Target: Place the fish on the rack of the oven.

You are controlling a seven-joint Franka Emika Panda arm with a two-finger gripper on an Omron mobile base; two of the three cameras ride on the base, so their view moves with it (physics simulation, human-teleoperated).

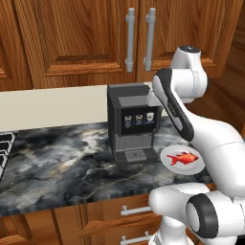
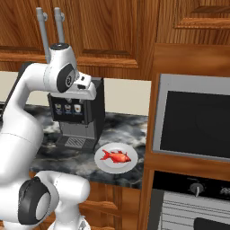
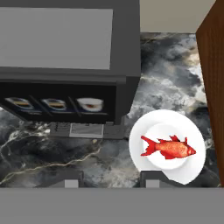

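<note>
Red-orange fish (image 3: 168, 148) is being shown lying flat on a white plate (image 3: 139, 131), w/ pointed fins along its back and belly and a forked tail; it spans most of the plate. In the hand view the tail is pointing left and the head right. Plate is sitting on the dark marbled counter (image 1: 62, 162), just beside the black coffee machine (image 1: 133, 122) and near the wooden cabinet side that is framing the oven (image 2: 194, 117), whose dark front is being seen in the right base view. Gripper (image 3: 109, 178) is being held above the counter, well apart from the fish, approx. over the machine's front edge. Finger tips (image 3: 152, 178) are being seen spread wide apart at the bottom of the hand view, w/ nothing between them and nothing touched.
</note>
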